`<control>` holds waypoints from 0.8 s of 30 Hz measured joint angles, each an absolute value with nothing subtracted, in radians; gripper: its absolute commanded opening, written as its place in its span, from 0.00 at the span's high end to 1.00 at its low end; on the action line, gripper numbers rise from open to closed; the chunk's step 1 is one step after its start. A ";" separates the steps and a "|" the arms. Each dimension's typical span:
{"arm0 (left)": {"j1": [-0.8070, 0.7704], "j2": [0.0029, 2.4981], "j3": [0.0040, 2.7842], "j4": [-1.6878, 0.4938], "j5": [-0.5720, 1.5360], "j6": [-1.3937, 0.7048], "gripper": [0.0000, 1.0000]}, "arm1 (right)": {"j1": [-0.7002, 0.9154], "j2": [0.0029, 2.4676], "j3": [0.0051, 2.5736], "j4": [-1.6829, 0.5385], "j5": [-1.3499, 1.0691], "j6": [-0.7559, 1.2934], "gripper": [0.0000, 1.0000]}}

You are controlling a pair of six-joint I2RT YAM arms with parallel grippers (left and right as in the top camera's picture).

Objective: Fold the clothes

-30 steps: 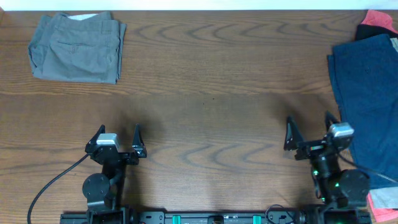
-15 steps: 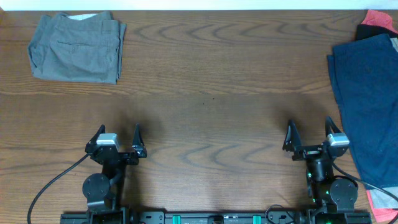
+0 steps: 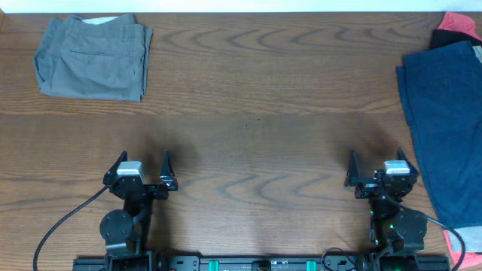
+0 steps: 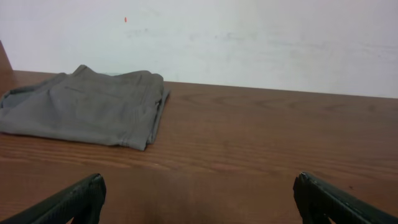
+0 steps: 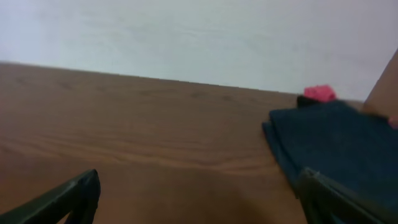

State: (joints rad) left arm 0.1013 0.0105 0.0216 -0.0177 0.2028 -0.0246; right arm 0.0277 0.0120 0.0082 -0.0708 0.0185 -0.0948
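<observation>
The left gripper (image 3: pixel 143 164) and right gripper (image 3: pixel 376 164) sit empty, jaws wide, near the table's (image 3: pixel 256 113) front edge. Folded grey shorts (image 3: pixel 92 58) lie well beyond the left gripper. Navy shorts (image 3: pixel 444 105) spread just beside the right gripper, with a coral piece (image 3: pixel 459 24) past them.

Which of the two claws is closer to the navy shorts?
Right. The right gripper sits just beside the navy shorts, near their edge; the left gripper is far off on the opposite side.
</observation>
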 measured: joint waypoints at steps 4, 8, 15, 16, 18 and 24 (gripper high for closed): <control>0.101 0.010 0.021 -0.018 0.203 -0.025 0.02 | 0.028 0.012 0.008 -0.071 0.019 -0.168 0.01; 0.101 0.010 0.022 -0.018 0.203 -0.025 0.02 | 0.028 0.012 0.008 -0.071 0.018 -0.157 0.01; 0.101 0.010 0.022 -0.018 0.203 -0.025 0.02 | 0.028 0.012 0.008 -0.071 0.018 -0.110 0.01; 0.101 0.010 0.022 -0.018 0.203 -0.025 0.02 | 0.028 0.012 0.008 -0.071 0.018 -0.109 0.01; 0.101 0.010 0.021 -0.018 0.203 -0.025 0.02 | 0.028 0.012 0.008 -0.071 0.018 -0.105 0.01; 0.101 0.010 0.022 -0.018 0.203 -0.025 0.02 | 0.028 0.012 0.008 -0.071 0.016 -0.101 0.01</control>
